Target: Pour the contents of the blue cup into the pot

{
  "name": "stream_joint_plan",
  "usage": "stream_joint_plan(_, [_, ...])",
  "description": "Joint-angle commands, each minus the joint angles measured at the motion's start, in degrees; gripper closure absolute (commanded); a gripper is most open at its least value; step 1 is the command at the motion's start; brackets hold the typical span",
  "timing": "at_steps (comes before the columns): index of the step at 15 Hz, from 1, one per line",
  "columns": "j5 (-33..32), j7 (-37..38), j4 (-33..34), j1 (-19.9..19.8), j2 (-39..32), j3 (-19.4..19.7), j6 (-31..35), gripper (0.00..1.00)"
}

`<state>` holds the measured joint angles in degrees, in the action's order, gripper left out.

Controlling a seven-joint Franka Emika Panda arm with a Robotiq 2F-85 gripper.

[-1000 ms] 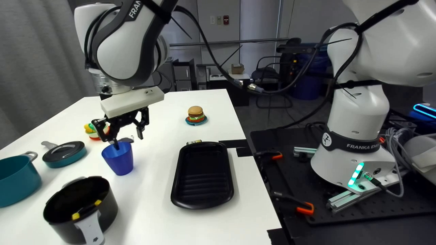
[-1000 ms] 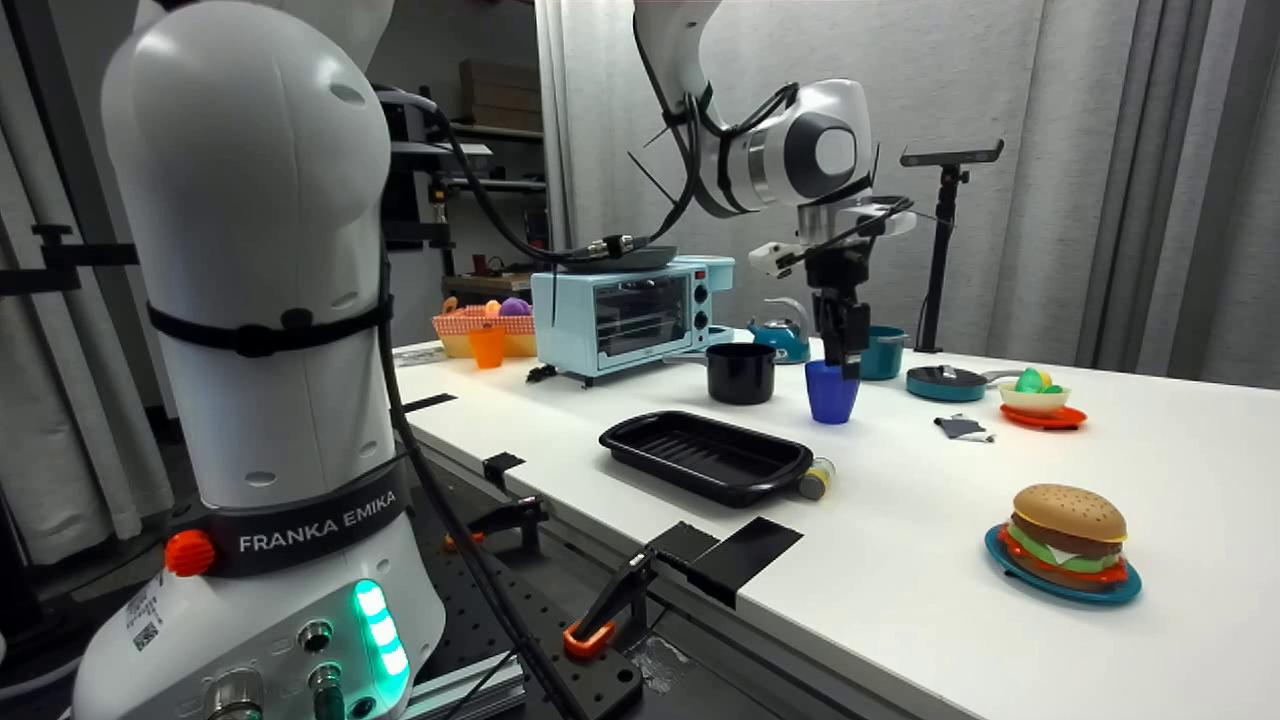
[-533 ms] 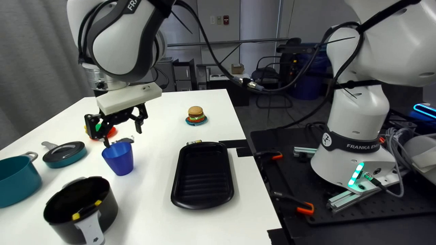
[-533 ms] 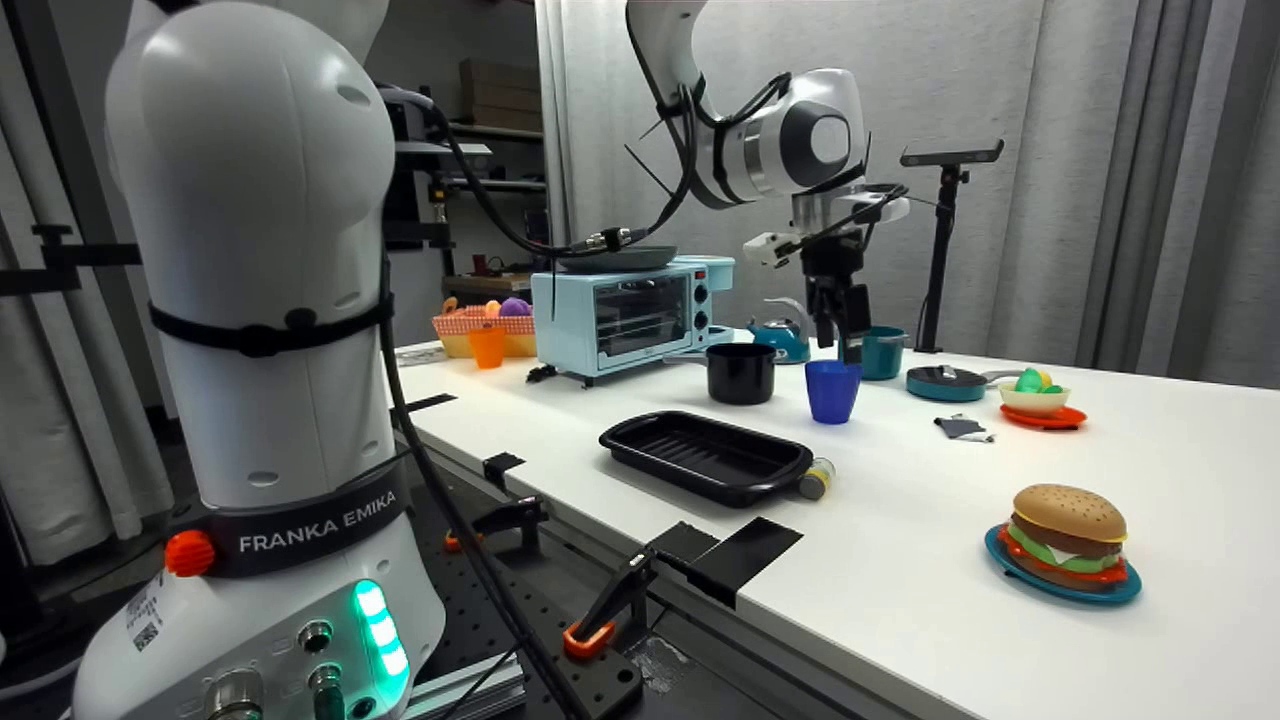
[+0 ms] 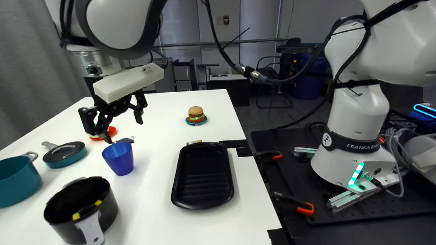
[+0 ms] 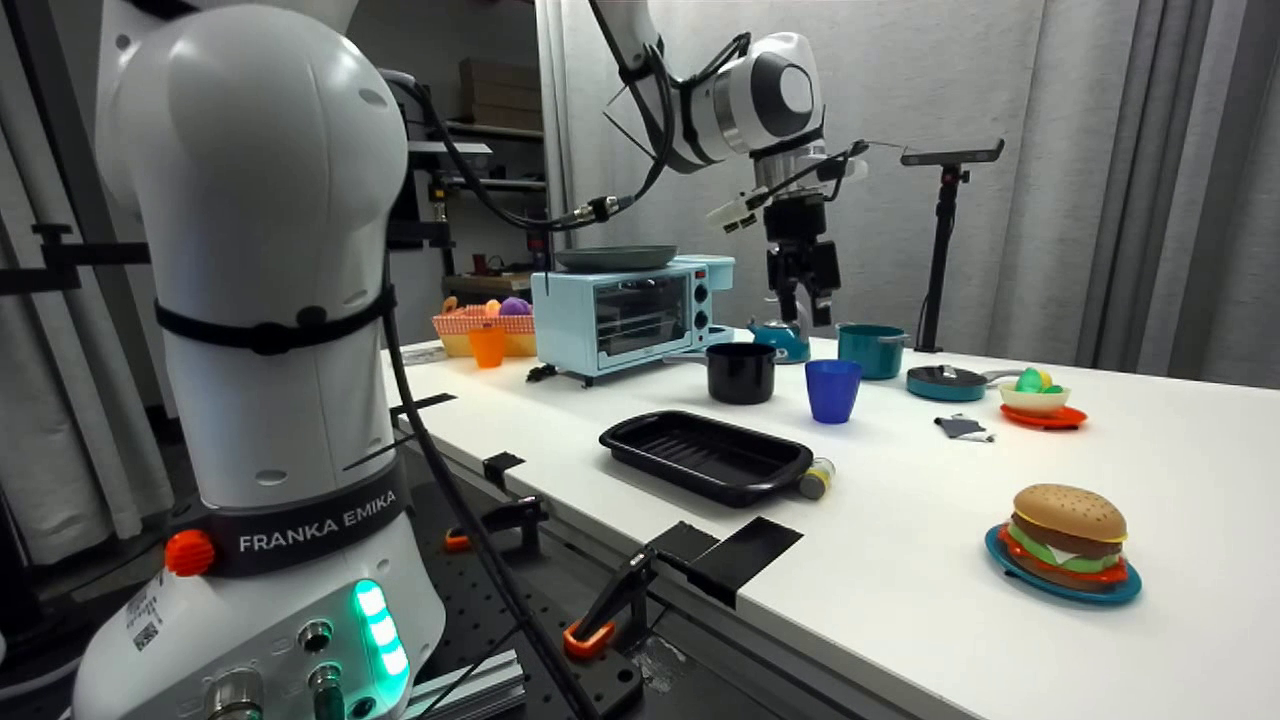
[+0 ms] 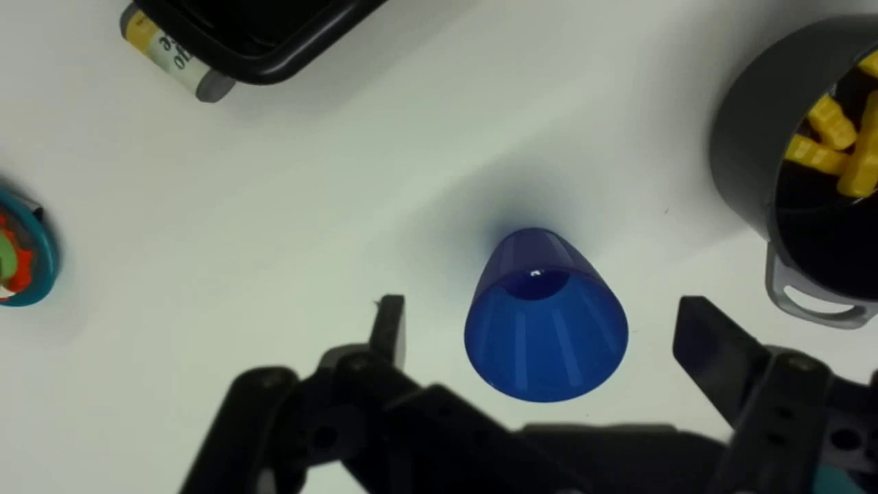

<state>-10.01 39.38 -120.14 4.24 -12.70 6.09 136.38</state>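
- My jaws stand spread wide, pinching nothing, and hang above the blue cup (image 7: 544,329) without touching it. If I dip or twist here, I could clip the rim and tip the cup over.
- The cup stands upright on the white tabletop (image 5: 151,212), and what shows of its inside looks empty. Its base is narrower than its mouth, and I judge it light, so a small nudge would probably topple it.
- Near it, but not touching, is the black pot (image 7: 748,137), with yellow pieces (image 7: 857,165) inside. I take the pour to be done; backing away seems to be what remains.
- In the wrist view, the pot's grey loop handle (image 7: 823,321) lies just past one of my jaws. Drifting low and sideways, I might hook it and drag the pot, jolting pieces out.
- Farther out, in an exterior view, a teal pot (image 6: 872,352) stands behind the cup; if I sank while withdrawing, I could knock it.
- Farther still, a small can (image 7: 175,58) lies on its side by the black tray (image 5: 203,175); a bump could set it rolling.
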Motion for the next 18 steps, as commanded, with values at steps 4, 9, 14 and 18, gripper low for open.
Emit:
stream_joint_plan(4, [-3.28, -5.08, -6.49, 0.23, 9.96, -3.12, -7.17, 0.00])
stream_joint_plan(9, [-4.59, -8.47, -10.15, -0.56, 14.32, -5.00, -7.49, 0.00])
stream_joint_plan(14, [-3.65, -11.48, -13.20, -1.09, 17.34, -5.76, -5.60, 0.00])
stream_joint_plan(18, [-2.24, -12.90, -15.02, -1.50, 19.00, -6.03, -5.01, 0.00])
